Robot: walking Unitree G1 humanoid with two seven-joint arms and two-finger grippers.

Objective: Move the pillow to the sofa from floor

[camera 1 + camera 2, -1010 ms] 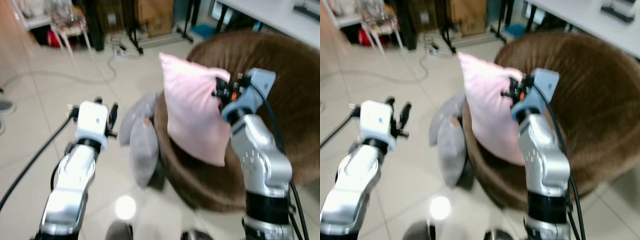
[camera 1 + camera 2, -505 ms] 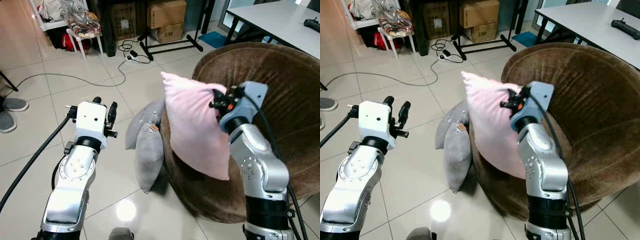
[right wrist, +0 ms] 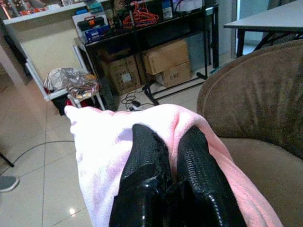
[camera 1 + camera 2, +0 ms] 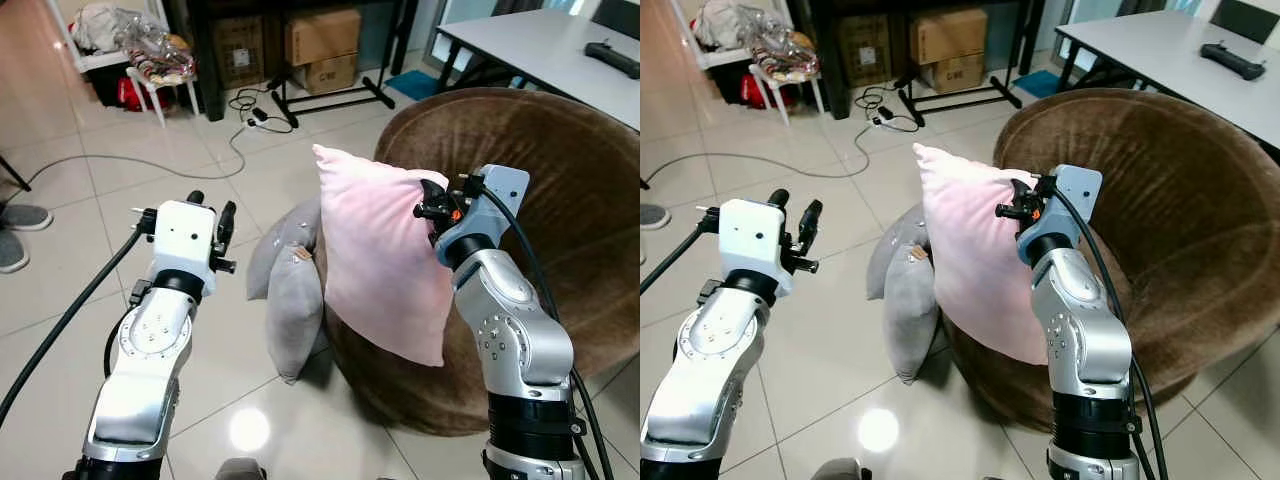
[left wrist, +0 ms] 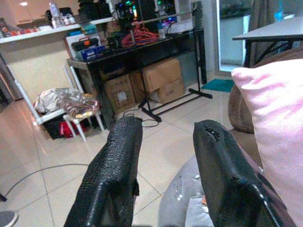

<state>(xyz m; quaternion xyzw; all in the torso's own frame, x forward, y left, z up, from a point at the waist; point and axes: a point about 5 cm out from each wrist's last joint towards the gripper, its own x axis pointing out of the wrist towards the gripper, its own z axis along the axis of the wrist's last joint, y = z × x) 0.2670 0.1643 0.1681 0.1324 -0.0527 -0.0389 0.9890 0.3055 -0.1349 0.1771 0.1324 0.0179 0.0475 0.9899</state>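
A pink pillow [image 4: 375, 255] hangs in the air at the left front rim of the brown round sofa [image 4: 560, 210]. My right gripper [image 4: 425, 205] is shut on its upper right edge; in the right wrist view the black fingers [image 3: 151, 165] pinch the pink fabric [image 3: 94, 142]. My left gripper [image 4: 208, 212] is raised over the floor left of the pillow, open and holding nothing, its fingers [image 5: 118, 161] spread apart in the left wrist view.
Two grey pillows [image 4: 290, 290] lean on the floor against the sofa's left side. A cable [image 4: 150, 160] snakes over the tiles. Boxes [image 4: 320, 45], a stand and a small chair [image 4: 150, 70] are at the back. A white table [image 4: 540, 40] stands behind the sofa.
The view has sharpened and shifted a little. The pink pillow stays in my right gripper, at about the same height against the sofa rim. My left arm has risen a little.
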